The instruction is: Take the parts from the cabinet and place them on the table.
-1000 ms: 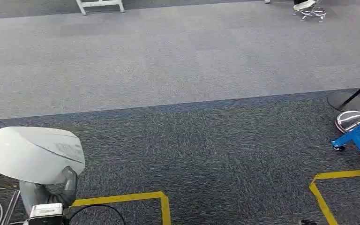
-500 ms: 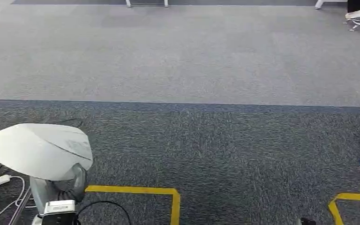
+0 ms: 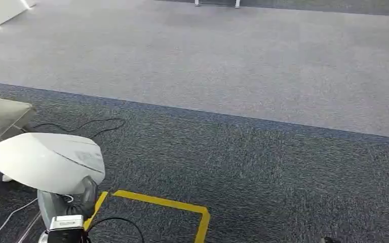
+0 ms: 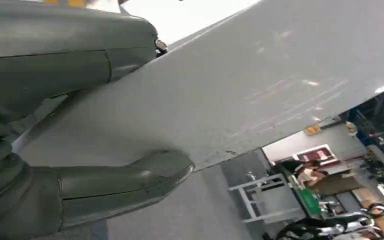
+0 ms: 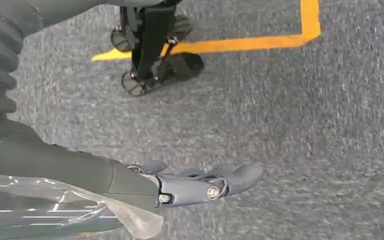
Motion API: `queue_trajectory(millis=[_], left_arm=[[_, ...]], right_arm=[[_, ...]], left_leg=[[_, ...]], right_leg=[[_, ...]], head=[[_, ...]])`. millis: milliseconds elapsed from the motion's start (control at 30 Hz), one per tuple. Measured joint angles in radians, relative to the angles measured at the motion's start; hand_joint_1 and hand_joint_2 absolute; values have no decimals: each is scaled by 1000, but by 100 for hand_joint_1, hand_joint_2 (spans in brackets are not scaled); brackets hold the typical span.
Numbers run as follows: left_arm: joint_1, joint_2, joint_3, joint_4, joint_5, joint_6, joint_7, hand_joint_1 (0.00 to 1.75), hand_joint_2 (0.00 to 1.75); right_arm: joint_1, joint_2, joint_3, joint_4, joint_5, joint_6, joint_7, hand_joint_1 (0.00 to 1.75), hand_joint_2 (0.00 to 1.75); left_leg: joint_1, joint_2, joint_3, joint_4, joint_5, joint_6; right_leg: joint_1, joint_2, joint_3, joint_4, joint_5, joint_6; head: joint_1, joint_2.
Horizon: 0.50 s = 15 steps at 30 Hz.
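Head view. My left hand [image 3: 63, 202] sits low at my left side, its grey fingers wrapped up around the underside of a large white part [image 3: 43, 162], a smooth curved shell that it grips from below. The part spreads wide above the hand and hides most of it; the wrist camera block [image 3: 66, 225] shows just beneath. The part is carried in the air over dark grey carpet [image 3: 263, 172]. A yellow floor line [image 3: 167, 203] turns a corner just beside my hand, a black cable [image 3: 81, 124] lies on the carpet beyond the part, and a pale flat corner of some furniture [image 3: 0, 114] enters at my far left. A lighter grey band of carpet [image 3: 207, 61] stretches farther off.

Left wrist view. My left hand [image 4: 55, 130] is clenched on the white part [image 4: 260, 85]: the thick grey thumb [image 4: 125, 180] presses one face of the panel near its edge, and a broad grey finger [image 4: 70, 60] lies across the opposite side, so that the panel is clamped between them. The part's scuffed surface runs away from the hand at a slant. Past its edge I see a white frame [image 4: 252, 197] and blurred shelving with a person [image 4: 307, 172] far off.

Right wrist view. My right hand [image 5: 195, 185] hangs toward the grey carpet with its dark fingers stretched out straight and close together, holding nothing, the hand released. A clear plastic cover [image 5: 70, 210] shows beside the wrist, and an orange-yellow floor line [image 5: 260, 42] crosses the carpet.
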Motion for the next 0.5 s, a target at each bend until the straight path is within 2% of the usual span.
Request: queue_trajectory(millis=[33, 67, 100, 167, 200, 233, 267, 300, 333, 367, 400, 433, 500], left_arm=[[1, 1, 0, 0, 0, 0, 0, 175, 175], [-1, 2, 0, 0, 0, 2, 0, 175, 175], [-2, 3, 0, 0, 4, 2, -1, 175, 175], [3, 6, 0, 0, 9, 5, -7, 175, 175], [8, 8, 1, -1, 8, 5, -10, 175, 175], [17, 9, 2, -5, 7, 5, -14, 175, 175], [25, 9, 3, -11, 6, 5, -19, 175, 175], [30, 10, 4, -19, 5, 5, -23, 175, 175], [34, 10, 5, -26, 6, 5, -24, 175, 175], [34, 10, 5, -31, 6, 5, -24, 175, 175], [34, 9, 5, -34, 5, 5, -25, 175, 175], [37, 10, 6, -37, 5, 6, -25, 175, 175], [47, 10, 10, -43, 5, 7, -25, 175, 175]], right_arm=[[-1, 5, 0, 0, 2, 0, 0, 0, 175], [-1, 4, 0, 0, 2, 0, 1, 0, 175], [3, 4, 0, 0, 2, 0, 2, 0, 175], [5, 4, 0, 0, 14, -1, 3, 0, 175], [6, 4, 0, 0, 24, -3, 2, 0, 175], [8, 4, 1, 0, 36, 0, -1, 0, 175], [10, 4, 2, 0, 42, 4, -7, 0, 175], [11, 4, 3, 0, 49, 9, -13, 0, 175], [13, 4, 4, 0, 53, 13, -17, 0, 175], [15, 4, 5, 0, 55, 15, -20, 0, 175], [16, 4, 5, 0, 56, 17, -22, 0, 175], [17, 4, 6, 0, 56, 17, -22, 0, 175], [13, 4, 8, 0, 56, 18, -23, 0, 175]], left_leg=[[-1, 24, 1, 11, -10, -4], [-3, 73, -16, 49, -34, -12], [0, 104, -54, 129, -75, -19], [7, 124, -127, 271, -127, -26], [10, 127, -147, 303, -130, -29], [12, 128, -143, 289, -107, -30], [13, 132, -118, 234, -66, -29], [12, 142, -75, 146, -17, -25], [9, 170, -30, 58, 23, -18], [-4, 219, -7, 18, 8, -12], [-10, 217, -5, 0, 6, -5], [-10, 209, -9, 4, 6, -2], [-13, 184, -10, 0, 6, 8]], right_leg=[[-3, -15, 6, -6, 2, -5], [-3, -26, 12, -9, -1, -11], [-1, -43, 15, -10, -3, -17], [2, -73, 19, -9, -9, -21], [2, -87, 20, -9, -12, -21], [2, -99, 24, -9, -15, -20], [2, -112, 29, -9, -18, -18], [2, -123, 35, -9, -22, -16], [2, -134, 43, -9, -27, -13], [4, -144, 46, -11, -31, -6], [9, -153, 48, -8, -37, 3], [9, -167, 50, -10, -38, 6], [8, -191, 62, -18, -40, 17]], head=[[1, 0], [-9, 0], [-10, 0], [-10, 0], [-11, 0], [-10, 0], [-10, 0], [-11, 0], [-10, 0], [-10, 0], [-13, 0], [-10, 0], [-9, 0]])
